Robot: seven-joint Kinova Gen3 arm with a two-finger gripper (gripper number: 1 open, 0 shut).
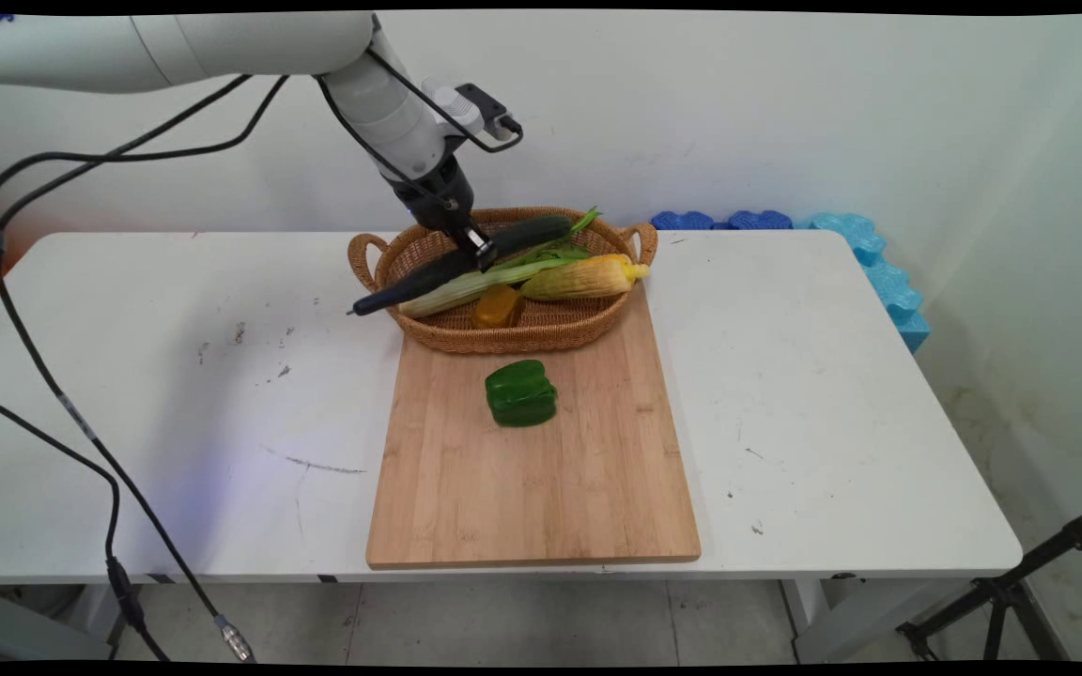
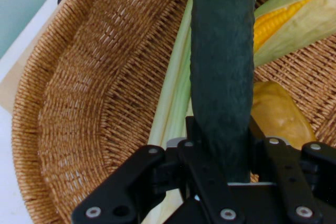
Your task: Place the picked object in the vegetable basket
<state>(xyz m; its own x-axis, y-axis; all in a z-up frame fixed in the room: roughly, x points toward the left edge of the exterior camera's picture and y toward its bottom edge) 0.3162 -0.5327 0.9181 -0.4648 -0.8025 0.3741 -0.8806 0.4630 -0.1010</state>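
Nearest the camera lies the wooden cutting board, its far edge tucked against the wicker basket, which serves here as the landmark. The gripper hangs over the middle of the basket and is clenched on a long dark cucumber; in the hand view the cucumber runs up between the two fingers, gripped near mid-length, presumably so that neither end droops far. The cucumber is tilted: one end reaches out past the basket's left rim over the table, the other points toward the basket's right handle, and whether its body touches the rim or the contents cannot be told. Inside the basket, just below and beside the cucumber, lie a pale green leafy stalk of celery, an ear of corn with yellow kernels showing whose tip overhangs the right rim, and a small amber-coloured item against the near wall. Just in front of the basket, on the board, sits a green bell pepper, apart from the wicker. Behind and to the right of the basket, blue foam pieces line the wall.
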